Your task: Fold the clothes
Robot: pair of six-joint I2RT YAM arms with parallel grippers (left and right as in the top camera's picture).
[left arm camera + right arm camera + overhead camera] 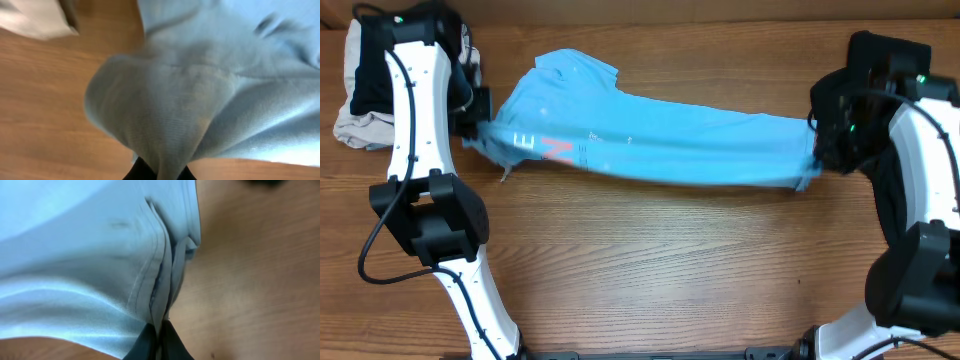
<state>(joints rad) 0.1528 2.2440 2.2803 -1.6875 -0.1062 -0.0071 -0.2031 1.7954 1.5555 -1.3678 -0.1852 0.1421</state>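
So that it can presumably be drawn flat for folding, light blue T-shirt (650, 140) spans upper middle of frame, ends pinched shut in my left gripper (480, 125) and right gripper (817, 152).

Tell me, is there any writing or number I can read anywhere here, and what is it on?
White print on the light blue T-shirt: blocky strokes, they look like a letter E.
Red-pink lettering beside it: one zigzag shape, perhaps an N; no word readable.
Elsewhere, in all three views: no text to be seen.
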